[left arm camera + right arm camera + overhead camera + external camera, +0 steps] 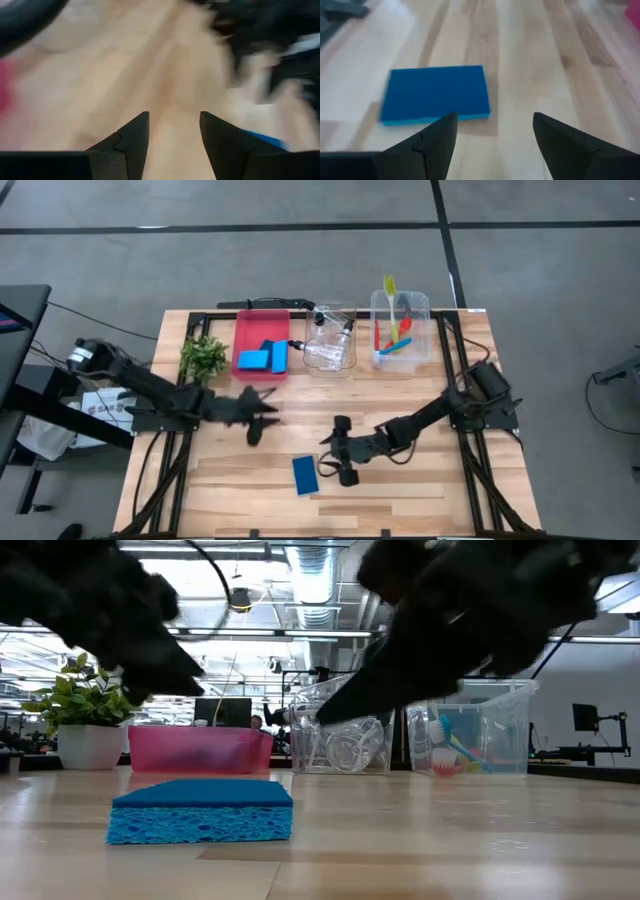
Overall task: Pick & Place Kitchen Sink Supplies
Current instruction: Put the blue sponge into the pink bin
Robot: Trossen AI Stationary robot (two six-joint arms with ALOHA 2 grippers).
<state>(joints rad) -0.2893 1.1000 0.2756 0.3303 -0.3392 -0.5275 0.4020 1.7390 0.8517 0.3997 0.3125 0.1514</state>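
The pale wooden slatted desk (400,490) carries everything. The right gripper (338,450) hovers with fingers spread and empty; the flat blue rectangular sponge (305,475) lies on the desk just beside it, untouched. The left gripper (262,416), fingers also parted and empty, hangs farther from that sponge, near the red plastic tray (248,330) holding three more blue sponges (266,357).

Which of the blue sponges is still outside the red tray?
The sponge lying alone on the bare table, just beside the right gripper. The other three sponges lie together inside the red tray.
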